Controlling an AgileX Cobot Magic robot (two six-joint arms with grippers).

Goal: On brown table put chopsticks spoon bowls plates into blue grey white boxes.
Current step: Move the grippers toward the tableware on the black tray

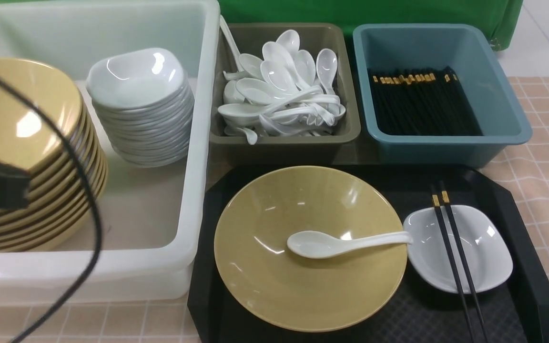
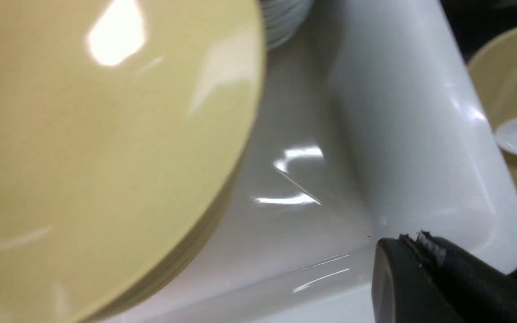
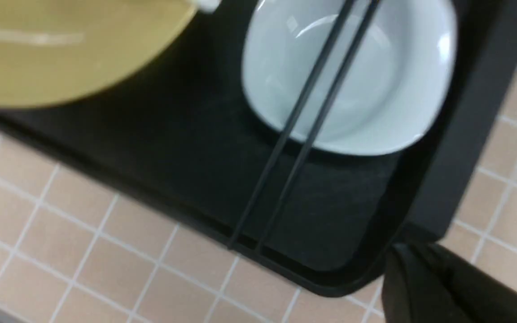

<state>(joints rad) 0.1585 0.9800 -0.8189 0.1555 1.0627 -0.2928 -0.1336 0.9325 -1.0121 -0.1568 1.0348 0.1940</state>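
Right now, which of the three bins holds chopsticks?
The teal-blue bin, on the right: black chopsticks lie inside it. The olive-grey bin holds white spoons; the large white bin holds stacked yellow bowls and white plates.

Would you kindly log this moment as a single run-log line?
left gripper: shut, empty, at white box | right gripper: shut, empty, near tray corner | tray: spoon in bowl, chopsticks across plate

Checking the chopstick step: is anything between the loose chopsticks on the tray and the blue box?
Nothing visible blocks them. The chopsticks lie across the white plate, uncovered; only the low rim of the black tray lies before the open blue box.
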